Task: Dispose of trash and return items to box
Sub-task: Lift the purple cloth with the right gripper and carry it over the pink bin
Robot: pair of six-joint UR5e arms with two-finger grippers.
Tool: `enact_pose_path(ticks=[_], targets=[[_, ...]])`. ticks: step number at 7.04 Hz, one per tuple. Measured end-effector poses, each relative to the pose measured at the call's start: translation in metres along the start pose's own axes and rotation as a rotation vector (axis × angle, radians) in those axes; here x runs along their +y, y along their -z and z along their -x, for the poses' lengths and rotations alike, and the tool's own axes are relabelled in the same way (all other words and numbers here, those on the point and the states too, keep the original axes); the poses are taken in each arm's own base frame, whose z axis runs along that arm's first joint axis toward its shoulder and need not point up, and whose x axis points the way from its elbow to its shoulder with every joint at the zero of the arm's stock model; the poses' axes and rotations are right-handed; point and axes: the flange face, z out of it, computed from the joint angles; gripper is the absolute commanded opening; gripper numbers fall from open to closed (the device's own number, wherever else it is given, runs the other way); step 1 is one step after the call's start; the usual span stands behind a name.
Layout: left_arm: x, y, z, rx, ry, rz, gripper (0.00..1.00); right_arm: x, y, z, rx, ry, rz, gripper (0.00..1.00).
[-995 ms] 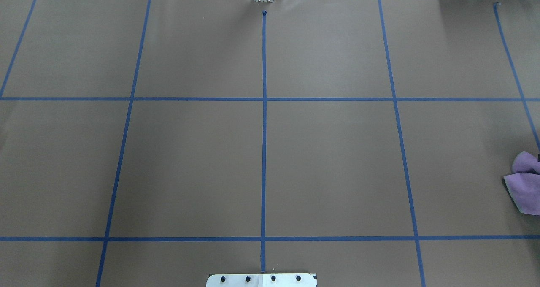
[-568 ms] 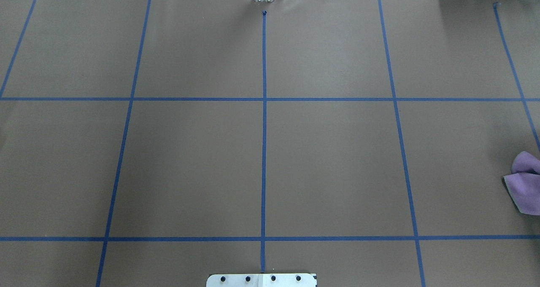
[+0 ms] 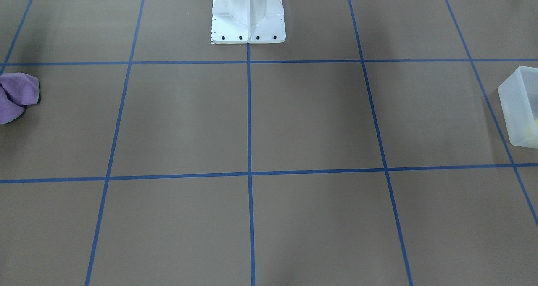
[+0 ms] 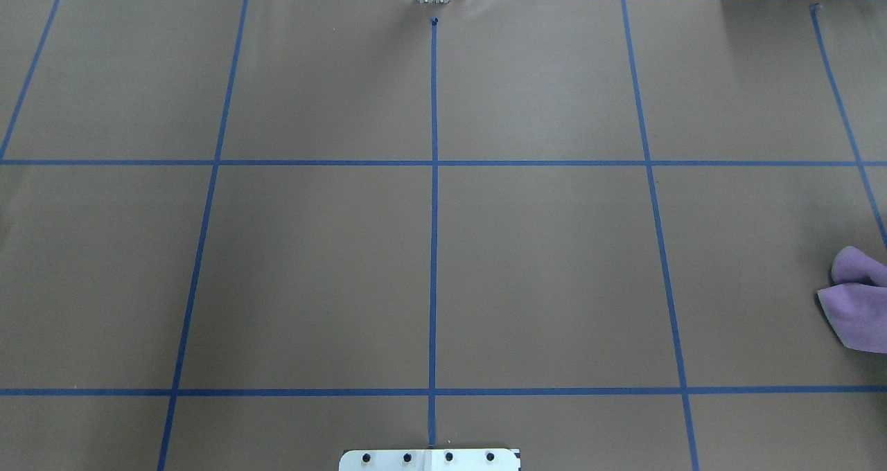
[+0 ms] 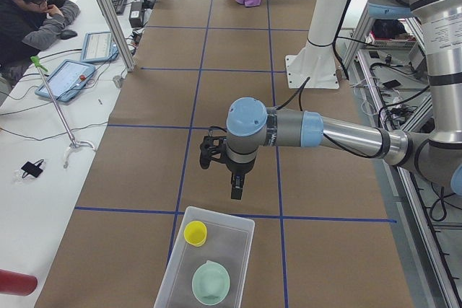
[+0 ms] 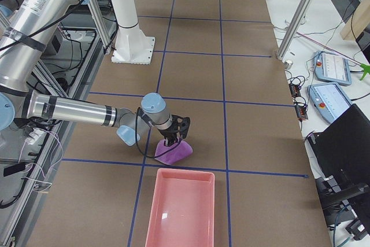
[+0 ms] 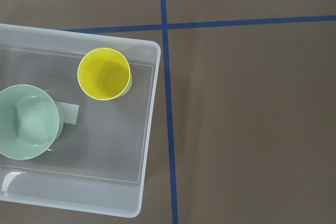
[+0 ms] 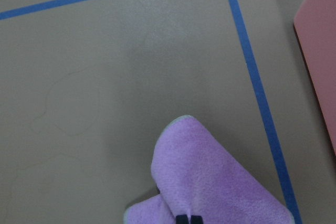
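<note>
The yellow cup (image 7: 104,73) and the mint-green bowl (image 7: 27,121) stand upright inside the frosted box (image 7: 105,153) at the table's left end; they also show in the exterior left view: cup (image 5: 195,233), bowl (image 5: 211,284). My left gripper (image 5: 235,191) hangs over the table just beyond the box's rim; I cannot tell if it is open or shut. My right gripper (image 6: 170,142) is shut on a crumpled purple cloth (image 6: 173,152) at the table's right end, and its fingertips (image 8: 182,219) pinch the top of the cloth (image 8: 210,182).
A pink tray (image 6: 179,212) lies just past the cloth at the right end. The white robot pedestal (image 3: 248,12) stands at the table's back middle. A person (image 5: 29,5) sits at a side desk with tablets, behind aluminium posts.
The purple cloth has shifted a little toward the table's middle in the overhead view. Nothing else has moved.
</note>
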Motion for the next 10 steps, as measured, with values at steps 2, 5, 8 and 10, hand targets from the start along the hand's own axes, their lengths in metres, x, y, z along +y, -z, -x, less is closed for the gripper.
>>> enact_pose_path(ticks=[2,5,8,10], targets=[[0.0,0.0,0.0,0.0,0.001,0.0,0.99,-0.006,0.02,0.012,-0.061,-0.002,0.01,0.0],[0.006,-0.003,0.002,0.002,0.007,0.007,0.99,-0.032,0.062,-0.023,-0.097,0.058,0.009,0.0],[0.011,-0.004,0.003,0.002,0.01,0.011,0.99,-0.081,0.13,-0.043,0.003,0.168,0.02,0.0],[0.011,-0.004,0.003,0.002,0.01,0.011,0.99,-0.125,0.171,-0.069,0.07,0.273,0.085,0.0]])
